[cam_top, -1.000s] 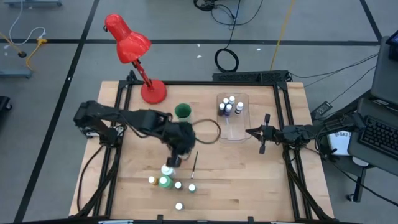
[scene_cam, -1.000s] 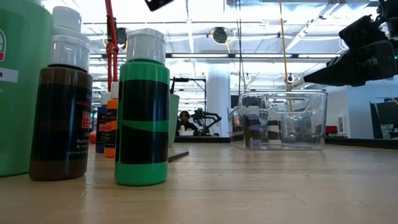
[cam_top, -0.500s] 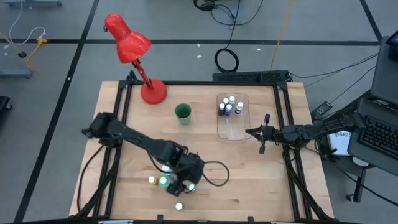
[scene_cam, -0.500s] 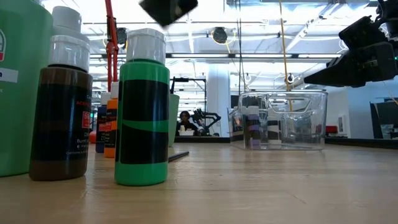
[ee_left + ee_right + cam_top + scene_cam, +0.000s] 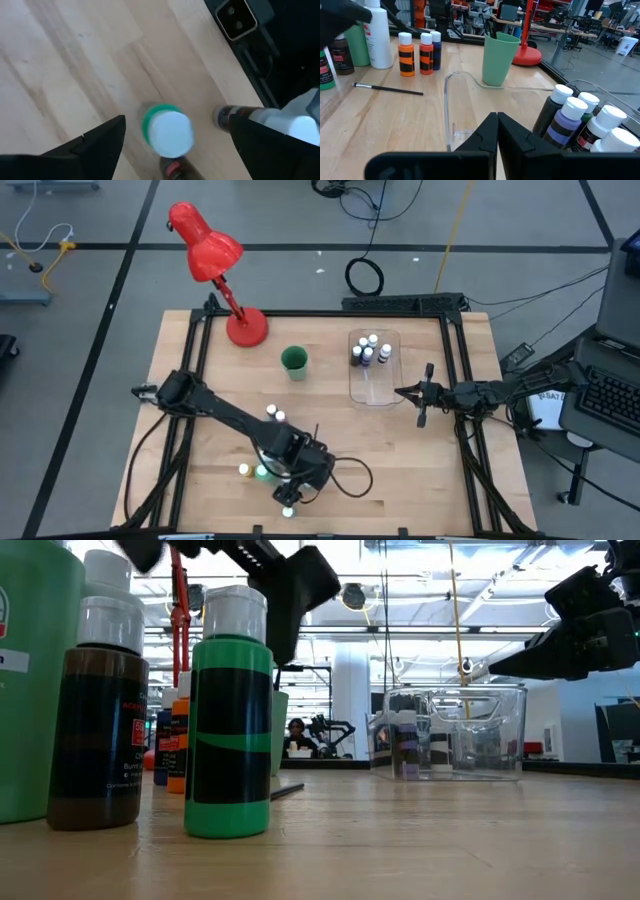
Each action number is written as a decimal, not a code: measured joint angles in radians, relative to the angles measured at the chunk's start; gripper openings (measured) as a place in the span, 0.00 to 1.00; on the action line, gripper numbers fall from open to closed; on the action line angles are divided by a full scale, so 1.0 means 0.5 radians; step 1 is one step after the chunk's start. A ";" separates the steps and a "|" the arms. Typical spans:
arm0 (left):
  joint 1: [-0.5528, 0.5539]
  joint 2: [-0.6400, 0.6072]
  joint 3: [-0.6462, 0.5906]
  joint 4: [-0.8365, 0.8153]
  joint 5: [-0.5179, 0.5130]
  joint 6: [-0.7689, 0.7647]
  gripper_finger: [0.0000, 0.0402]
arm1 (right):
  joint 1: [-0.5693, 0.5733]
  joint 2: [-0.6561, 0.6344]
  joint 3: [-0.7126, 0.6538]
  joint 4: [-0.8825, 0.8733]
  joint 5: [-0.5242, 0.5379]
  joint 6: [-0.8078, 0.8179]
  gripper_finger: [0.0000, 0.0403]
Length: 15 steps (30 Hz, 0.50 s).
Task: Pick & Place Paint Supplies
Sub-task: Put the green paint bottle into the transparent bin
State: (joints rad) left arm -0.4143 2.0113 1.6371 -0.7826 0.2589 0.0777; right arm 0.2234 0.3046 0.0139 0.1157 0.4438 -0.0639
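Left arm swings to the front of the table and opens up over a green bottle!

A second ago the left gripper (image 5: 290, 498) was nearly shut near the middle of the table; now it hangs spread wide, empty, the small green bottle (image 5: 167, 131) standing upright between its fingers (image 5: 95, 145) by the table's (image 5: 420, 470) front edge, a brown bottle (image 5: 235, 116) just beside. Looks like the next pick is lined up. The right gripper (image 5: 496, 131) waits clenched shut on nothing beside the clear tray (image 5: 372, 385), where a few bottles (image 5: 367, 350) already stand.
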 joint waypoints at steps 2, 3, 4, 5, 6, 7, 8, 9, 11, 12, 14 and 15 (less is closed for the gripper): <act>-0.006 -0.004 -0.001 0.010 -0.017 0.000 0.85 | 0.000 0.000 -0.001 -0.001 0.000 0.000 0.01; -0.007 -0.004 0.002 0.019 -0.021 0.005 0.83 | 0.000 0.000 -0.001 -0.001 0.000 0.000 0.01; -0.006 -0.003 0.002 0.019 -0.034 0.016 0.82 | 0.000 0.000 -0.001 0.000 0.000 0.000 0.01; -0.005 0.001 0.001 0.010 -0.048 0.026 0.80 | 0.000 -0.001 0.000 0.000 0.000 0.000 0.01; -0.004 0.006 0.001 0.001 -0.048 0.036 0.79 | 0.001 0.000 0.000 -0.001 0.001 0.000 0.01; -0.001 0.008 0.000 0.000 -0.049 0.039 0.77 | 0.000 0.000 -0.001 -0.001 0.000 0.000 0.01; 0.001 0.007 0.000 0.003 -0.051 0.042 0.75 | 0.001 -0.001 0.000 0.000 0.000 0.000 0.01; 0.003 0.005 0.000 0.008 -0.051 0.049 0.73 | 0.001 0.000 0.000 0.000 0.000 0.000 0.01; 0.009 0.003 0.000 0.007 -0.050 0.052 0.69 | 0.000 0.000 -0.001 -0.001 0.000 0.000 0.01; 0.011 0.003 0.000 0.006 -0.048 0.051 0.67 | 0.001 0.000 0.000 0.000 0.000 0.000 0.01; 0.015 0.004 0.000 0.003 -0.050 0.050 0.62 | 0.000 0.000 -0.001 -0.001 0.000 0.000 0.01; 0.016 0.003 0.000 0.004 -0.049 0.050 0.60 | 0.000 0.000 -0.001 -0.001 0.000 0.000 0.01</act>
State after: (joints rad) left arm -0.4061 2.0130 1.6371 -0.7807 0.2342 0.1026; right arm 0.2234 0.3046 0.0135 0.1154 0.4438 -0.0639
